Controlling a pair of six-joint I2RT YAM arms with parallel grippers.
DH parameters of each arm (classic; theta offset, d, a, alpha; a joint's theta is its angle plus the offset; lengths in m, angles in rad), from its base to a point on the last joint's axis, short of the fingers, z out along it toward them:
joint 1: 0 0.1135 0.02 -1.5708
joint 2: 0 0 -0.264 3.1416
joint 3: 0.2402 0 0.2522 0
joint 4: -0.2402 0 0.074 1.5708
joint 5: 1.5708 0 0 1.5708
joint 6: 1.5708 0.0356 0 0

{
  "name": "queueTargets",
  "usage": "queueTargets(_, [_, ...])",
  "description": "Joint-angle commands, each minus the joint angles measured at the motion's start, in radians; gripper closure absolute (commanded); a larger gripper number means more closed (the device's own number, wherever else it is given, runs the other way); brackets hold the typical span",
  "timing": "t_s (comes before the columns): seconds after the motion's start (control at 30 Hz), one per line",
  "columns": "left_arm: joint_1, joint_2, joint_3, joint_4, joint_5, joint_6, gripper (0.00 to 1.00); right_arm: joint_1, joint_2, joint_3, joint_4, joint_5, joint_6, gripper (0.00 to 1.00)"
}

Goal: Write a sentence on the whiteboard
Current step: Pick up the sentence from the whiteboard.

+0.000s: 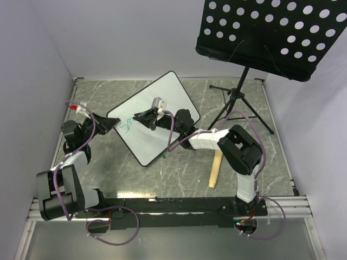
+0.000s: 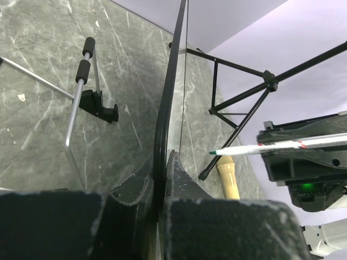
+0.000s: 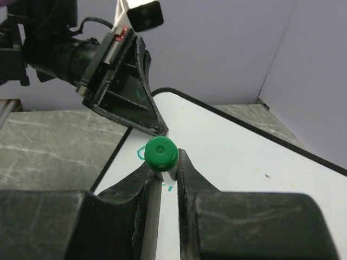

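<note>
Now left tool (image 2: 161, 168) clamps whiteboard (image 1: 172, 93); right tool (image 3: 163, 164) grips marker (image 3: 160, 152).

Even soft light, faint shadows, top view sharp, right fingers (image 3: 135, 192) blurred close-up

tripod legs (image 1: 233, 100) beside whiteboard (image 1: 168, 92), wooden block (image 1: 215, 170) nearer

A black perforated music stand (image 1: 271, 32) rises on its tripod from a grey-green marbled surface (image 1: 179, 181). Plain pale walls (image 1: 135, 32) close in right behind the stand and along both sides. The marbled surface spreads out to the stand's left and front under soft, even light.
</note>
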Motion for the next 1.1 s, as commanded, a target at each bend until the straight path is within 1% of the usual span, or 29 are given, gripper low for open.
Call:
queueTargets(0.0, [-0.021, 0.002, 0.002, -0.036, 0.022, 0.198, 0.99, 0.028, -0.068, -0.006, 0.038, -0.02, 0.008, 1.0])
queueTargets(0.73, [-0.038, -0.037, 0.014, -0.115, 0.0, 0.253, 0.99, 0.02, -0.058, 0.008, 0.025, -0.012, -0.021, 1.0])
queueTargets(1.07, [-0.051, -0.083, 0.03, -0.177, -0.032, 0.356, 0.99, 0.016, -0.069, 0.002, 0.044, -0.035, -0.021, 1.0])
